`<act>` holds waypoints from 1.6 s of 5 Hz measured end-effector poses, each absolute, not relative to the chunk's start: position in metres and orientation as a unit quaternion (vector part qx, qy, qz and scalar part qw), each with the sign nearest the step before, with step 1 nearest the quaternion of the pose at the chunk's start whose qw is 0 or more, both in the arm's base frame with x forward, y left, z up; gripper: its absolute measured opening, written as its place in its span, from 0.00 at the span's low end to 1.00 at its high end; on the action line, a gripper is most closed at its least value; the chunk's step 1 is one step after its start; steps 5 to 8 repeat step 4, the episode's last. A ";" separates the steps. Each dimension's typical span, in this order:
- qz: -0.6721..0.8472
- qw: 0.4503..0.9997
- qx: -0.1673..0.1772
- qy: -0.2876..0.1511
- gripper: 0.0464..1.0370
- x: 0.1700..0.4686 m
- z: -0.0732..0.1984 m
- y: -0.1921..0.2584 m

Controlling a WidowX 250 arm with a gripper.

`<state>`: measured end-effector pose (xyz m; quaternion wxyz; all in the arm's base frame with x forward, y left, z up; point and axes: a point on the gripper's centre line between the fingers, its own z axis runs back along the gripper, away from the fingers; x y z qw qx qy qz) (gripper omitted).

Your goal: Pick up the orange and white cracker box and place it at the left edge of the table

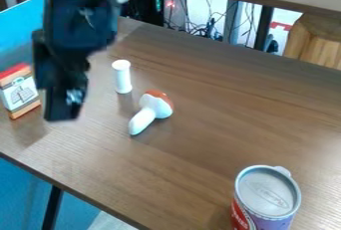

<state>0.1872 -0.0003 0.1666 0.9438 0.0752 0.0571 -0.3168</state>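
My gripper (64, 111) hangs over the table's (193, 169) left side, near the boxy carton (21, 92); how wide it is, I cannot tell. White flanged peg (123, 78) and smooth toy mushroom (152, 112) lie nearby; grained wood stretches toward round, lidded can (267, 199).

Black robot arm (79, 22), hand (61, 105) hanging down
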 end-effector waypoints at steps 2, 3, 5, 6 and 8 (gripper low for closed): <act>-0.305 0.947 0.075 0.063 0.96 0.185 0.141 -0.051; -0.257 0.963 0.039 0.068 0.96 0.180 0.142 -0.062; -0.206 0.976 0.013 0.074 0.96 0.179 0.141 -0.064; -0.206 0.976 0.013 0.074 0.96 0.179 0.141 -0.064; -0.206 0.976 0.013 0.074 0.96 0.179 0.141 -0.064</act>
